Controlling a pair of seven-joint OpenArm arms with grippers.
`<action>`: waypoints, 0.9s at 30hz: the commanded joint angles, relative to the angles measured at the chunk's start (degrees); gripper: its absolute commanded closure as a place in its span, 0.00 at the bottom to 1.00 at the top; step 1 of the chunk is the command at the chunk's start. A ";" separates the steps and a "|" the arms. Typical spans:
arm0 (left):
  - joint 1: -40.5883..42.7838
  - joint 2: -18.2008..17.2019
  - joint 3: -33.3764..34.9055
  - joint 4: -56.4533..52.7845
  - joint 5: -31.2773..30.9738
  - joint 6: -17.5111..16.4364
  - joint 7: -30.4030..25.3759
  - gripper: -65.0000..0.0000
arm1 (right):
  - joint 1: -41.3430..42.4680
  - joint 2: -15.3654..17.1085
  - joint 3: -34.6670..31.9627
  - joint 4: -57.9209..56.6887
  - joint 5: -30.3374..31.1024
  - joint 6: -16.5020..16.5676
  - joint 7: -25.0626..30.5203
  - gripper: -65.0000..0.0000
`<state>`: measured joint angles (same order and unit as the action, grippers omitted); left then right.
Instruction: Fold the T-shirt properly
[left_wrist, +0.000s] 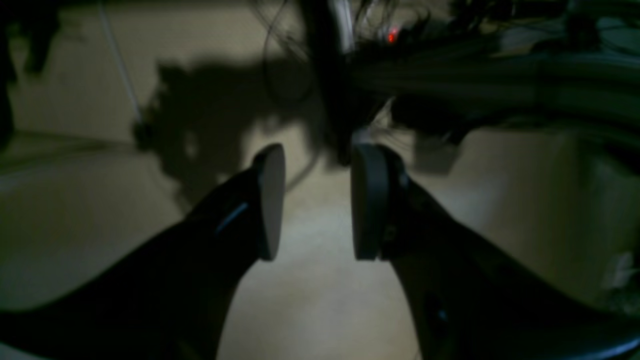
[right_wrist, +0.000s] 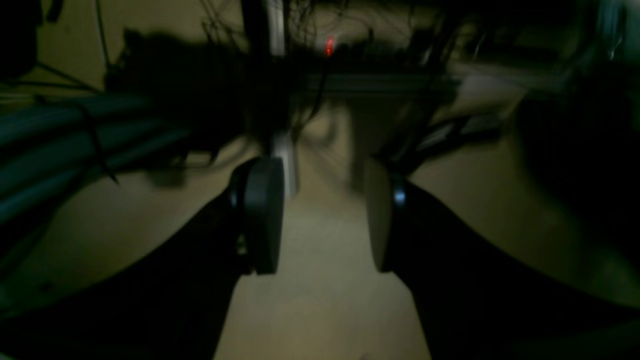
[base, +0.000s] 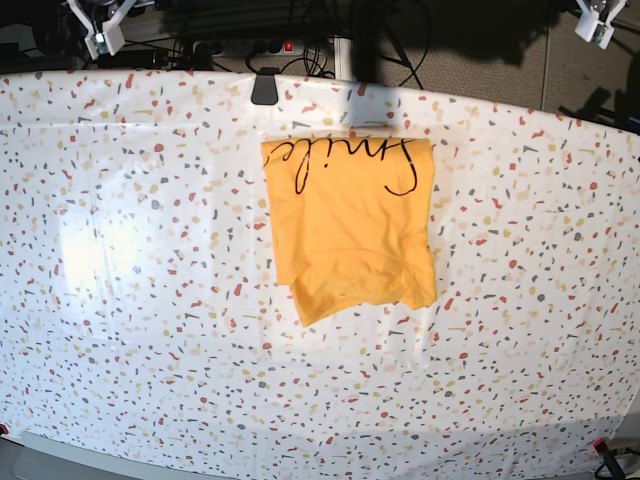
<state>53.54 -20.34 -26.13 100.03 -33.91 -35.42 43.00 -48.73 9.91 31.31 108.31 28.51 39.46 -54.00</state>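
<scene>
The T-shirt (base: 350, 235) lies folded into a rough rectangle on the middle of the table, toward the far edge. It is yellow-orange, and black "Smile" lettering runs upside down along its far side. Its near edge is uneven, with a corner hanging lower at the left. My left gripper (left_wrist: 316, 170) is open with nothing between its pads (left_wrist: 370, 200), raised off the table at the base view's top right corner (base: 597, 22). My right gripper (right_wrist: 322, 185) is open and empty too, held at the top left corner (base: 100, 32). Both are far from the shirt.
A white speckled cloth (base: 150, 350) covers the table. A black clip (base: 265, 87) sits on its far edge. Behind the table are dark cables and a small red light (base: 288, 46), which both wrist views also face.
</scene>
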 joint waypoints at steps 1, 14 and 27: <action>-0.26 -0.48 1.16 -3.32 1.07 -0.70 -1.51 0.66 | 0.28 1.11 -0.92 -2.36 -0.33 0.42 0.39 0.60; -31.82 3.74 18.32 -60.70 19.65 5.46 -22.25 0.66 | 25.77 10.86 -22.60 -60.89 -10.71 -4.81 16.41 0.60; -38.58 5.07 18.32 -66.69 29.42 7.56 -27.85 0.66 | 34.42 10.29 -37.86 -74.58 -19.45 -13.07 39.78 0.60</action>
<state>14.76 -14.72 -7.70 33.06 -4.10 -27.40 15.29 -14.31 19.55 -6.70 33.45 8.93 26.94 -14.76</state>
